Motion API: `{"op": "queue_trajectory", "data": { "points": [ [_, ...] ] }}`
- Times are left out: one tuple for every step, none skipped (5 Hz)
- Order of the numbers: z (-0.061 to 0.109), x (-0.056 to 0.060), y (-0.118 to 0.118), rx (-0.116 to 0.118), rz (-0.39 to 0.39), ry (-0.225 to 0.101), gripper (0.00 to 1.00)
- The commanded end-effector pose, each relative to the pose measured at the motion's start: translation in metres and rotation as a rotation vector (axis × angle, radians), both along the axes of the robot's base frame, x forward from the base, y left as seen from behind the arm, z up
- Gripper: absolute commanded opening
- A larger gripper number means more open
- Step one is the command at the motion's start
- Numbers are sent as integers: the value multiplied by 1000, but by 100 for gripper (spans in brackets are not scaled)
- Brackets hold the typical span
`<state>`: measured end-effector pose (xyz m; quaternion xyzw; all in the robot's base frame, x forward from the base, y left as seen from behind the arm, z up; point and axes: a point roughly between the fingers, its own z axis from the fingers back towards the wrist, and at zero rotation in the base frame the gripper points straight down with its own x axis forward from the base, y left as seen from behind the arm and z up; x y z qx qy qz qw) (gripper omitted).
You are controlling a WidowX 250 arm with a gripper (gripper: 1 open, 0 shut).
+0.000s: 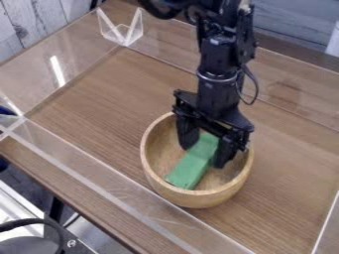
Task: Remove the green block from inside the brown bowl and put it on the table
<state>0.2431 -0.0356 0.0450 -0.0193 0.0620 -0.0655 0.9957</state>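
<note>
Straddling the green block (pixel 192 166) inside the brown bowl (pixel 159 159), the gripper (pixel 209 149) stands spread; no writing legible.

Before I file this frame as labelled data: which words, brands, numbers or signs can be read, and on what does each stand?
None: no readable text in this view.
green block: plain, no marking.
brown bowl: bare wood grain only.
gripper and arm: black, no legible label.
table: wood grain, no print.

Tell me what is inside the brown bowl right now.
The green block lies slanted inside the brown bowl. The open gripper reaches down into it, straddling the block's upper end. That end and the bowl's floor behind the fingers are hidden.
</note>
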Motion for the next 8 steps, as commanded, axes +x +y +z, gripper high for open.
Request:
{"op": "queue_trajectory", "data": {
  "points": [
    [15, 8, -1, -14, -5, -71, 100],
    [15, 9, -1, -16, -3, -75, 100],
    [14, 9, -1, -17, -2, -78, 100],
    [11, 9, 0, -17, 0, -74, 0],
    [13, 9, 0, -18, 1, -72, 0],
    [17, 9, 0, -21, 3, -71, 0],
    [28, 11, 2, -23, 4, -79, 0],
    [51, 18, 7, -22, 14, -110, 0]
  ]
}}
